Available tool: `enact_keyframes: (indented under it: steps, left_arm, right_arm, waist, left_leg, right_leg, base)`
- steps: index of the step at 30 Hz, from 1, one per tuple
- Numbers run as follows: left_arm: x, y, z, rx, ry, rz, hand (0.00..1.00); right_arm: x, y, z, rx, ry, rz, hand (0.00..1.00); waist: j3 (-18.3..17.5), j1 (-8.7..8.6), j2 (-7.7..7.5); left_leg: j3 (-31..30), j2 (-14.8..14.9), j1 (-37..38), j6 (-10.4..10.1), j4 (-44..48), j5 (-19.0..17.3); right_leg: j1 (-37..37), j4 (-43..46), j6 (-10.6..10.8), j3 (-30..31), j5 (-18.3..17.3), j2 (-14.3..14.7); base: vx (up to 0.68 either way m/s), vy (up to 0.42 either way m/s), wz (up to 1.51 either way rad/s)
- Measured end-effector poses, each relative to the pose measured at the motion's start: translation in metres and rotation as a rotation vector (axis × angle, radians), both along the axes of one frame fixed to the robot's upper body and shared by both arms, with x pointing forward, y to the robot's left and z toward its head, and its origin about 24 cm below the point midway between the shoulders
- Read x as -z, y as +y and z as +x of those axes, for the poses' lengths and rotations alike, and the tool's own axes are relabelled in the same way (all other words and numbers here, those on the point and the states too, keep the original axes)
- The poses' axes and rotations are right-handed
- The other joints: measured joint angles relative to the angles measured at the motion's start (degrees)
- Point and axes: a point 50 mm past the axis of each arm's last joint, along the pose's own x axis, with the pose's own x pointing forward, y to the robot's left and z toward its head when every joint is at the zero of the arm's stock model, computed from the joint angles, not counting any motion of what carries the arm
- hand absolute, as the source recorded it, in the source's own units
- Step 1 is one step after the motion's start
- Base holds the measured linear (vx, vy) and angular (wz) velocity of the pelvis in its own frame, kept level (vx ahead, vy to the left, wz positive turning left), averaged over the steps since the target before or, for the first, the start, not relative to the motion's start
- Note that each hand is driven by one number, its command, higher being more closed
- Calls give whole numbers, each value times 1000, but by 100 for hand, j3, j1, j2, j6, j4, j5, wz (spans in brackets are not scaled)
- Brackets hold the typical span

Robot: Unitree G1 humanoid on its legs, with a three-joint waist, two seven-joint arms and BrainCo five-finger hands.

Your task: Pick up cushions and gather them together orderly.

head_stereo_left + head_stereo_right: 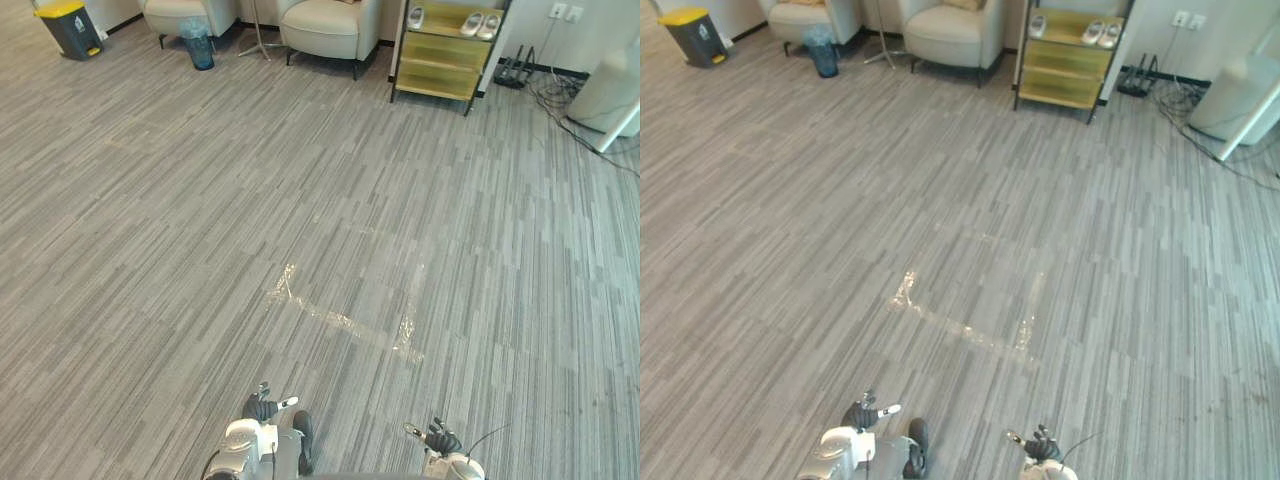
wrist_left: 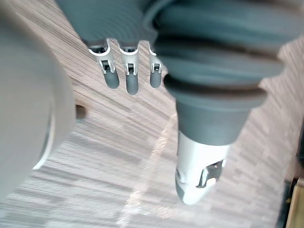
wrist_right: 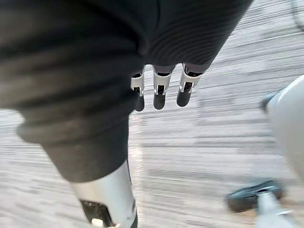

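The edge of a tan cushion (image 1: 966, 4) lies on the nearer cream armchair (image 1: 325, 28) at the far end of the room. Another tan edge (image 1: 806, 2) shows on the second armchair (image 1: 187, 12). Both are far from my hands. My left hand (image 1: 263, 407) is low at the bottom of the eye views, above the grey carpet. In the left wrist view its fingers (image 2: 128, 71) hang straight and hold nothing. My right hand (image 1: 438, 438) is beside it at the bottom right, and its fingers (image 3: 160, 92) are also straight and hold nothing.
Clear tape marks (image 1: 345, 322) lie on the carpet ahead. At the back stand a yellow shelf (image 1: 440, 60) with shoes, a blue waste basket (image 1: 199, 45), a yellow-lidded bin (image 1: 68, 26) and a lamp stand (image 1: 259, 45). Cables (image 1: 565, 100) and a white unit (image 1: 612, 92) are at the far right.
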Motion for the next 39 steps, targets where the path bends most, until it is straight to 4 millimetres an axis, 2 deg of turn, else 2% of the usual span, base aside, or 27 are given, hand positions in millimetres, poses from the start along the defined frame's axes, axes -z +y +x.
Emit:
enact_keyframes:
  steps: [1, 2, 4, 6, 8, 9, 10, 11, 12, 14, 15, 16, 17, 18, 19, 21, 24, 25, 26, 27, 28, 29, 30, 32, 34, 36, 39]
  left_arm:
    - [2, 4, -4, 29, 20, 20, 0]
    - [3, 7, -4, 34, 34, 32, 0]
    - [5, 9, -10, 30, 59, 38, 0]
    - [6, 11, -12, 28, 67, 42, 0]
    - [7, 10, -15, 28, 75, 37, 0]
    - [8, 11, -19, 27, 84, 37, 0]
    - [8, 13, -19, 22, 83, 41, 0]
    - [8, 11, -19, 12, 85, 34, 0]
    - [9, 7, -20, 2, 86, 18, 0]
    - [11, 0, -25, -20, 99, -8, 0]
    - [11, 0, -25, -28, 97, -11, 0]
    - [10, -1, -22, -45, 86, -19, 0]
    - [7, -1, -15, -71, 55, -29, 0]
    - [6, 0, -14, -73, 47, -29, 0]
    - [5, 0, -13, -73, 37, -30, 0]
    - [2, -2, -7, -68, 10, -33, 0]
    - [0, -6, -2, -46, -6, -35, 0]
    - [0, -8, -1, -35, -6, -36, 0]
    - [0, -8, -1, -34, -7, -36, 0]
    - [0, -8, -1, -35, -5, -36, 0]
    - [1, -3, -2, -24, 2, -18, 0]
    - [1, -2, -1, -21, 2, -17, 0]
    - [0, -1, 1, -20, 1, -14, 0]
    - [1, -1, 1, -20, 7, -14, 0]
    - [4, 0, -5, -7, 34, -8, 0]
    - [5, 4, -8, 24, 47, 16, 0]
    - [7, 13, -15, 46, 80, 47, 0]
  right_arm:
    - [1, 4, -1, -5, 4, 15, 0]
    - [2, 4, -4, -6, 10, 18, 0]
    - [1, -2, -5, -5, 6, 0, 0]
    - [-1, -6, -4, -8, -1, -8, 0]
    - [-2, -8, -1, -8, -11, -12, 0]
    - [-2, -8, -1, -8, -11, -12, 0]
    - [-1, -8, -4, -7, -5, -10, 0]
    - [-2, -12, -3, 2, -8, -18, 0]
    - [-2, -15, -2, 2, -7, -25, 0]
    - [-3, -18, -1, 25, -13, -24, 0]
    - [-3, -18, -1, 27, -13, -23, 0]
    - [-3, -17, -2, 22, -14, -19, 0]
    - [-3, -14, -2, -4, -16, -19, 0]
    - [-3, -13, -1, -14, -16, -19, 0]
    - [-3, -10, 2, -31, -20, -15, 0]
    - [-1, -7, -2, -15, -11, -1, 0]
    - [-1, -7, -1, 1, -14, 2, 0]
    - [-1, -8, -3, 3, -10, 0, 0]
    - [-1, -8, -3, 5, -9, -2, 0]
    - [-1, -8, -4, 4, 0, -7, 0]
    - [1, -2, -4, -1, 2, 7, 0]
    - [1, 0, -4, 0, 4, 10, 0]
    - [2, 2, -7, 1, 14, 17, 0]
    - [2, 1, -6, -5, 13, 12, 0]
    - [1, 1, -3, -14, -1, 18, 0]
    - [1, 1, -2, -18, -1, 18, 0]
    - [2, 1, -7, -46, 18, 11, 0]
  waist:
    - [47, -12, -48]
    - [71, -44, -102]
    - [75, -109, 32]
    - [66, -187, 75]
    - [78, -275, 94]
    - [64, -296, 65]
    - [62, -297, -8]
    - [109, -310, 85]
    - [103, -256, 237]
    - [49, -273, 399]
    - [41, -276, 412]
    - [43, -281, 461]
    - [58, -282, 477]
    - [87, -261, 435]
    - [109, -217, 432]
    - [134, -183, 366]
    - [135, -76, 347]
    - [126, -50, 362]
    - [127, -40, 361]
    - [97, 58, 300]
    - [2, 0, 161]
    - [6, -5, 122]
    - [35, 37, 38]
    - [18, 59, 47]
    - [6, 58, 96]
    - [23, 43, 103]
    - [-1, -26, 72]
  left_leg:
    - [-8, -98, 539, -111, -310, -237]
    - [7, -143, 1001, -81, -577, -272]
    - [4, 16, 1528, -87, -1009, -279]
    - [-48, 183, 1724, -88, -1171, -279]
    - [-170, 312, 1875, -169, -1223, -328]
    - [-233, 335, 1951, -311, -1277, -420]
    - [-327, 297, 2033, -450, -1278, -558]
    - [-473, 408, 2293, -578, -1283, -773]
    - [-462, 532, 2335, -563, -1164, -766]
    - [-623, 752, 2049, -567, -333, -765]
    - [-658, 783, 1968, -584, -102, -755]
    - [-842, 937, 1501, -768, 996, -647]
    - [-1014, 1100, 851, -938, 2385, -65]
    - [-1025, 1157, 699, -958, 2721, 73]
    - [-913, 1293, 289, -885, 3602, -20]
    - [-417, 1331, -147, -767, 3604, -496]
    - [-155, 906, -335, -662, 1471, -594]
    - [-429, 616, -301, -670, 149, -291]
    - [-570, 530, -301, -695, -116, 11]
    - [-778, 316, -116, -645, -475, 549]
    - [-755, 119, -122, -520, -494, 478]
    - [-725, 96, -133, -499, -443, 461]
    - [-573, 35, -131, -395, -212, 238]
    - [-405, -15, 75, -276, -144, 6]
    - [-112, -46, 642, -148, -444, -119]
    - [-17, -70, 1055, -105, -761, -178]
    - [17, -5, 1420, -116, -1115, -181]
  right_leg:
    - [-483, 1220, -158, -98, -44, -177]
    - [-771, 1660, -645, -364, -529, -324]
    - [-1210, 1315, -965, -1041, -1071, -266]
    - [-1542, 243, -978, -1471, -1121, -119]
    - [-1785, -1205, -993, -1490, -738, 47]
    - [-1772, -2268, -982, -1309, -153, 160]
    - [-1770, -2782, -936, -1151, 274, 156]
    - [-1673, -2637, -1111, -1056, 834, 294]
    - [-1683, -2451, -1139, -1088, 612, 381]
    - [-1580, -2257, -1259, -1210, 230, 516]
    - [-1538, -2266, -1265, -1225, 187, 544]
    - [-1329, -2351, -1290, -1288, 68, 640]
    - [-1026, -2492, -1386, -1362, -72, 742]
    - [-926, -2539, -1435, -1344, -108, 756]
    - [-560, -2700, -1524, -1350, -167, 821]
    - [74, -3043, -1476, -1413, -197, 764]
    - [398, -3301, -1319, -1299, -275, 588]
    - [483, -3368, -1205, -1227, -345, 521]
    - [507, -3370, -1155, -1187, -377, 510]
    - [565, -3374, -1032, -987, -449, 452]
    - [555, -3399, -920, -892, -520, 278]
    - [562, -3394, -895, -890, -536, 237]
    - [652, -3364, -848, -833, -562, 105]
    - [608, -2996, -790, -641, -600, 9]
    - [92, -1509, -669, -395, -664, -141]
    - [-314, -478, -595, -609, -718, -310]
    - [-613, -456, -696, -1252, -1008, -337]
  base:
    - [453, 65, -20]
    - [446, 40, -16]
    - [395, -24, 2]
    - [390, -99, 29]
    - [401, -180, 47]
    - [343, -188, 44]
    - [531, -306, 49]
    - [531, -281, 20]
    - [524, -272, 8]
    - [360, -208, 4]
    - [388, -267, 14]
    - [374, -230, 20]
    - [380, -194, 19]
    - [397, -123, 17]
    - [400, -100, 11]
    - [389, -88, 4]
    - [309, 47, -19]
    - [333, 141, -20]
    - [434, 198, -45]
    - [399, 141, -30]
    - [330, 104, -25]
    - [384, 113, -5]
    - [351, 146, -31]
    - [348, 166, -44]
    - [254, 180, -51]
    - [207, 118, -37]
    - [159, 35, -9]
